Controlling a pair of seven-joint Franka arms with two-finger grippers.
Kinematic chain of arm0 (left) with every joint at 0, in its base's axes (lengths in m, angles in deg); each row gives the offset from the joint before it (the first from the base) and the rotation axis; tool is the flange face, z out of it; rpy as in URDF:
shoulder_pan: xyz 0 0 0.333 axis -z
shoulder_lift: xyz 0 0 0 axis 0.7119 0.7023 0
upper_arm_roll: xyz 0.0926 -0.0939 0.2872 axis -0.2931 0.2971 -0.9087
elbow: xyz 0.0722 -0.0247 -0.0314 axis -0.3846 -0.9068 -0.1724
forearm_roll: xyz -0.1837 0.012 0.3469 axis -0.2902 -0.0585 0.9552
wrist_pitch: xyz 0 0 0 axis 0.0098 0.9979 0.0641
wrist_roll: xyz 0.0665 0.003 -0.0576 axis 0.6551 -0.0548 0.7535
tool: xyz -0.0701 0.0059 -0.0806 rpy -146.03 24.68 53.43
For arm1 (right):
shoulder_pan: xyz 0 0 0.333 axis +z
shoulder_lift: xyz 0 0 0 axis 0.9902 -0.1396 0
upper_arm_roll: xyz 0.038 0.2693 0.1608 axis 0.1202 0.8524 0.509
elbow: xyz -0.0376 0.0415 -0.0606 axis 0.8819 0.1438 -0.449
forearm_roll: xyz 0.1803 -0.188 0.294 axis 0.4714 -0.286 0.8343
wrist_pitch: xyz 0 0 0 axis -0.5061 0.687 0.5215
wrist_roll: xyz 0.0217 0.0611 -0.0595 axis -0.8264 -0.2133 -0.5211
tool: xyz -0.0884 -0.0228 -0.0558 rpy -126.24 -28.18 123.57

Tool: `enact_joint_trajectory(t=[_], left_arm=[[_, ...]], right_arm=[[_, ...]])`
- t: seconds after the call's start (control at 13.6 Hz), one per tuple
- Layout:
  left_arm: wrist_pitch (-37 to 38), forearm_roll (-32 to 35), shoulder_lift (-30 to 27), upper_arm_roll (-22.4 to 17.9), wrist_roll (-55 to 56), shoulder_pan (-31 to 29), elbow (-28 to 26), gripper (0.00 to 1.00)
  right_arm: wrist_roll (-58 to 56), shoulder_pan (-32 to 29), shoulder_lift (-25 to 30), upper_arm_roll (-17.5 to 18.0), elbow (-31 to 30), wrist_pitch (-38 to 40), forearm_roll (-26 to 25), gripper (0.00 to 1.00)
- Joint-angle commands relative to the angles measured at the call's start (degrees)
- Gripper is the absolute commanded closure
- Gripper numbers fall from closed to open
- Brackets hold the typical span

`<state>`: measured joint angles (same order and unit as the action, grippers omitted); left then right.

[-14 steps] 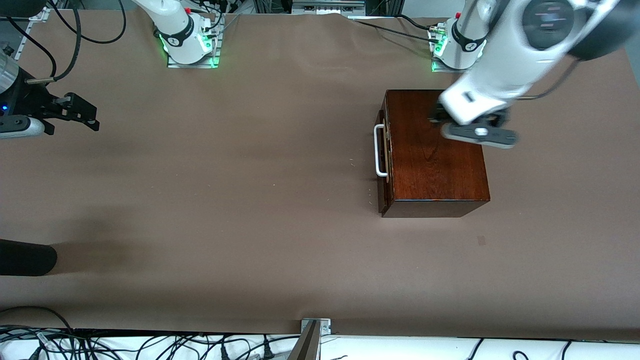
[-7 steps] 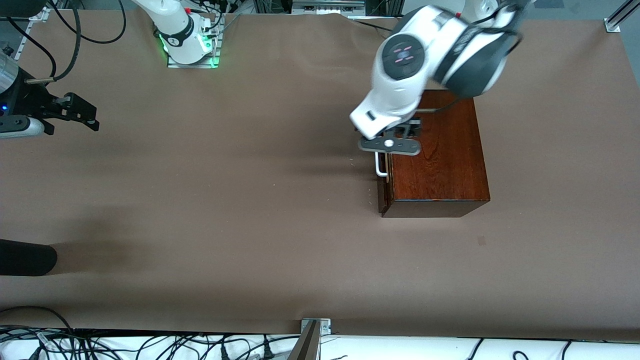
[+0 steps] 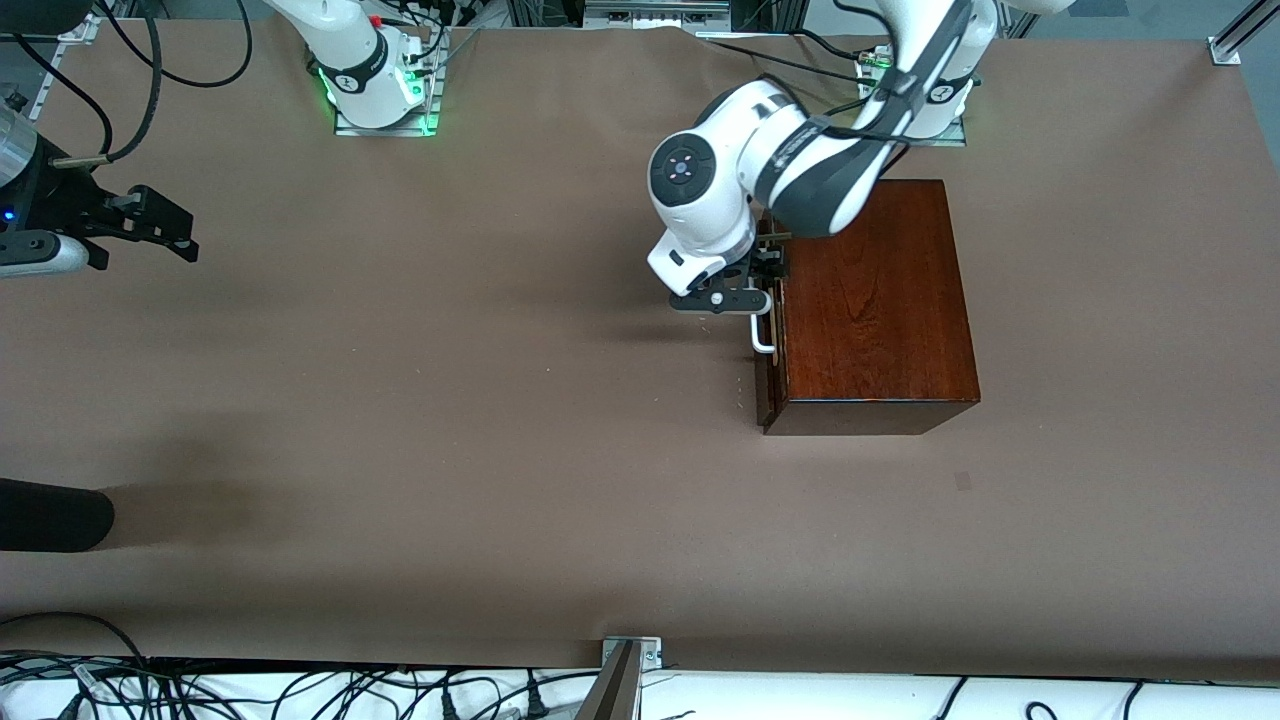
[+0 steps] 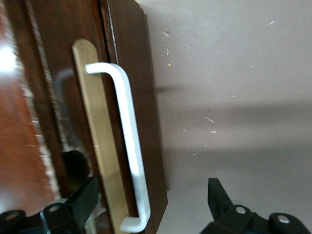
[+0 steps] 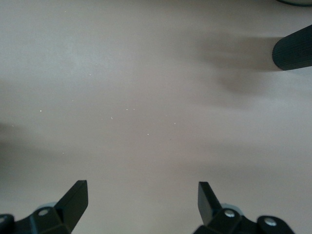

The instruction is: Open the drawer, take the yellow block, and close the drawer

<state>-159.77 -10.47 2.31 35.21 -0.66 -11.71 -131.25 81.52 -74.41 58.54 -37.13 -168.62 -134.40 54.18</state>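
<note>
The dark reddish-brown wooden box (image 3: pixel 870 300) stands toward the left arm's end of the table. Its drawer (image 3: pixel 766 385) is shut, with the white U-shaped handle (image 3: pixel 762 340) facing the right arm's end. My left gripper (image 3: pixel 768 285) is open at the drawer front. In the left wrist view the handle (image 4: pixel 129 146) lies between the open fingers of my left gripper (image 4: pixel 152 187), untouched by either. The yellow block is hidden. My right gripper (image 3: pixel 165 225) waits open over bare table at the right arm's end, with nothing between its fingers (image 5: pixel 143 187).
A black cylindrical object (image 3: pixel 50 515) juts over the table at the right arm's end, also visible in the right wrist view (image 5: pixel 292 48). Cables run along the table's edge nearest the camera, beside a metal bracket (image 3: pixel 630 655).
The left arm has swung from over the box's top across to the drawer front, bringing its open gripper around the handle. The right arm has not moved.
</note>
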Motion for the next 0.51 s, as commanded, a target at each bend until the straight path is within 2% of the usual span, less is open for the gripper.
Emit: enact_joint_trajectory(t=[0.0, 0.44], left_arm=[[-1.7, 3.5, 0.3, -0.4, 1.7, 0.6, -1.5, 0.00], [-6.2, 3.7, 3.0, -0.4, 2.5, 0.5, -1.8, 0.00]], right_arm=[[0.4, -0.2, 0.2, 0.1, 0.4, 0.3, 0.3, 0.00], [0.4, -0.2, 0.1, 0.1, 0.4, 0.3, 0.3, 0.00]])
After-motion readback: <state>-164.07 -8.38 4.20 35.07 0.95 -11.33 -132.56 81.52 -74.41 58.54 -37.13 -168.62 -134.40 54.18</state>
